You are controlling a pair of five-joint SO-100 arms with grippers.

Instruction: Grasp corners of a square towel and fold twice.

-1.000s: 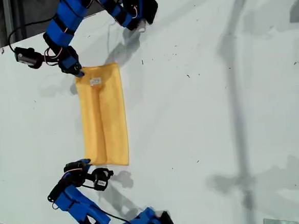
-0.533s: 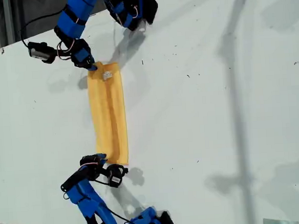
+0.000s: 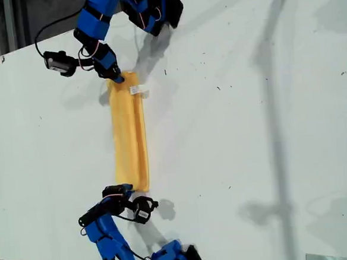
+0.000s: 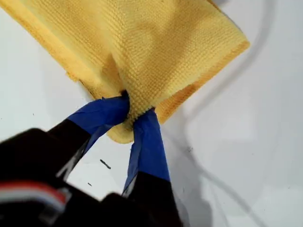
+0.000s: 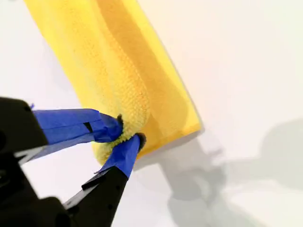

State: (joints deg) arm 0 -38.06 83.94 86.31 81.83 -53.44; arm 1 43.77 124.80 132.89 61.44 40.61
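Observation:
The square towel [image 3: 129,139] lies as a narrow yellow strip on the white table, its white tag [image 3: 137,89] near the far end. In the exterior view one arm's gripper [image 3: 118,78] pinches a corner at the upper end, and another arm's gripper [image 3: 125,188] pinches a corner at the lower end. My first gripper [image 4: 137,111] is shut on a raised corner of the towel [image 4: 156,42]. My second gripper [image 5: 129,130] is shut on a corner of the towel [image 5: 109,61]. The wrist views do not show which arm is which.
The white table [image 3: 251,130] stretches wide to the exterior view's right of the towel, marked by small specks and soft shadows. Arm bases stand at that view's top [image 3: 156,12] and bottom [image 3: 176,258]. The table edge runs along the upper left.
Both arms have carried their held corners toward the exterior view's right, so the towel has narrowed into a thinner strip. The tag has moved right with the upper corner.

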